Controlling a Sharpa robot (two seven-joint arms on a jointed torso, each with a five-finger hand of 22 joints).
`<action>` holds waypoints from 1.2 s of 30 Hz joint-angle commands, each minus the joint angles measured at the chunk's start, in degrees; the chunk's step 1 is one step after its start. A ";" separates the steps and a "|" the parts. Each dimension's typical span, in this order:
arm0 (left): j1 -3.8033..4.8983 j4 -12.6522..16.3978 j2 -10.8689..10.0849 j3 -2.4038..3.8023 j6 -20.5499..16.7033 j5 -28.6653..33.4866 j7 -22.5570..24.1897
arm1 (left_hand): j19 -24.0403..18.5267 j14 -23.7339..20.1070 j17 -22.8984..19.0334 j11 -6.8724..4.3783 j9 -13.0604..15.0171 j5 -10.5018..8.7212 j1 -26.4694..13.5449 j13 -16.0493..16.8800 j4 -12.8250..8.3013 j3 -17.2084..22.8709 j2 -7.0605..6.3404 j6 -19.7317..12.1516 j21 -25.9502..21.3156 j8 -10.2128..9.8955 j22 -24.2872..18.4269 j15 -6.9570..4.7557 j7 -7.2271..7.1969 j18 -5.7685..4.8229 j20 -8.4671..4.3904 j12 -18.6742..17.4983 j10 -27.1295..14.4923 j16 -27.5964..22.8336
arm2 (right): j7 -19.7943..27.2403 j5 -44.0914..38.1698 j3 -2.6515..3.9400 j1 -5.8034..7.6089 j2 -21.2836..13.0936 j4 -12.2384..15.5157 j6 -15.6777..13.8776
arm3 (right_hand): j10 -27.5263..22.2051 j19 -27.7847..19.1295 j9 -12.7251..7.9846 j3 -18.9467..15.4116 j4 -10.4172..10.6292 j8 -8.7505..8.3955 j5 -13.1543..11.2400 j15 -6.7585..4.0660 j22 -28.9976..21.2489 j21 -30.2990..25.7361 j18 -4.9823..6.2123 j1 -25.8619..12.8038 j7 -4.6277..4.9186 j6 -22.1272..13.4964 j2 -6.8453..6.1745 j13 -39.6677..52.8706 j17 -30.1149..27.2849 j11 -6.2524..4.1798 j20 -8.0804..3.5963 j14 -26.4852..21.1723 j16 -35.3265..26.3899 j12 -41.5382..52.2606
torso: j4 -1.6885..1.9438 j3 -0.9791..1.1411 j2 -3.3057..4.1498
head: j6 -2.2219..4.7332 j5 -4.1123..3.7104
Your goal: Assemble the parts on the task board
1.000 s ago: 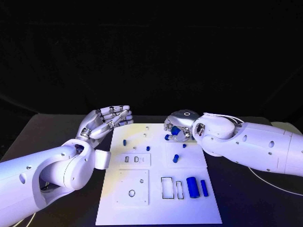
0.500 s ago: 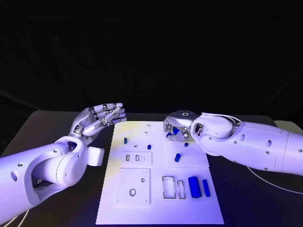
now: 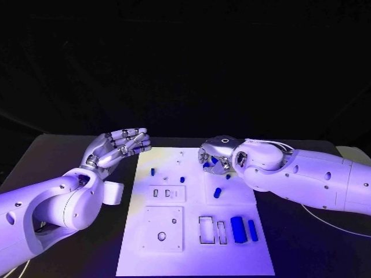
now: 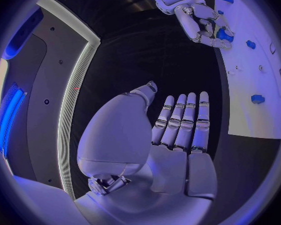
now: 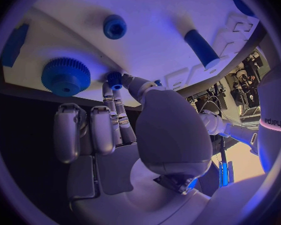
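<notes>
Black table under the task board (image 3: 194, 255) — my left hand (image 3: 119, 146) has lifted clear, fingers released; my right hand (image 3: 217, 157) stays at the far edge, pinching a small blue gear (image 5: 115, 79) — insertion pending.

A black surface (image 3: 68, 152) carries everything, its bare parts showing at 9 and 3 o'clock; behind it, toward 12 o'clock, hangs a dark backdrop (image 3: 185, 63).
</notes>
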 commanded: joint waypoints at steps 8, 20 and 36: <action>0.12 0.08 -0.13 0.05 0.77 0.10 0.17 | -0.27 -0.21 -0.09 0.06 -0.05 0.07 -0.26 -0.03 0.04 0.39 0.36 -0.15 -0.11 -0.20 -0.08 -0.05 4.76 -0.73 -0.04 -0.08 -0.33 -0.25 | -0.60 -2.12 -0.07 -0.11 -0.38 -0.03 -0.74 | 0.53 0.60 0.48 1.11 -0.72 0.42 0.27 -0.58 0.70 0.59 -0.88 1.25 0.07 0.37 0.67 0.16 0.25 -0.07 -0.08 2.83 0.48 0.41 | 0.29 -0.20 0.55 | 0.37 -0.15; 0.13 0.03 -0.15 0.05 0.71 0.11 0.21 | -0.24 -0.19 -0.09 0.08 -0.06 0.06 -0.28 -0.04 0.03 0.43 0.39 -0.18 -0.10 -0.23 -0.08 -0.04 4.79 -0.72 -0.04 -0.09 -0.36 -0.25 | 0.12 -2.86 -0.02 -0.15 -0.96 1.58 -5.45 | 2.55 2.44 2.23 3.64 -3.00 1.87 -1.18 -1.12 4.90 3.29 -1.67 2.68 -0.14 1.49 1.69 1.08 0.74 -0.67 -0.29 2.86 1.29 1.68 | 0.45 -0.25 0.82 | 0.73 -0.22; 0.12 0.04 -0.08 0.05 0.64 0.13 0.41 | -0.24 -0.19 -0.09 0.08 -0.06 0.06 -0.28 -0.04 0.03 0.43 0.39 -0.18 -0.10 -0.23 -0.08 -0.04 4.79 -0.72 -0.04 -0.09 -0.36 -0.25 | -2.48 -4.06 0.55 -0.04 0.12 2.13 -13.41 | 3.03 3.60 3.14 4.11 -4.12 2.24 0.27 -1.30 7.29 4.83 -2.16 2.66 -0.15 1.50 1.82 1.69 0.57 -0.83 -0.52 2.81 1.44 1.99 | 0.76 -0.43 1.17 | 1.52 -0.24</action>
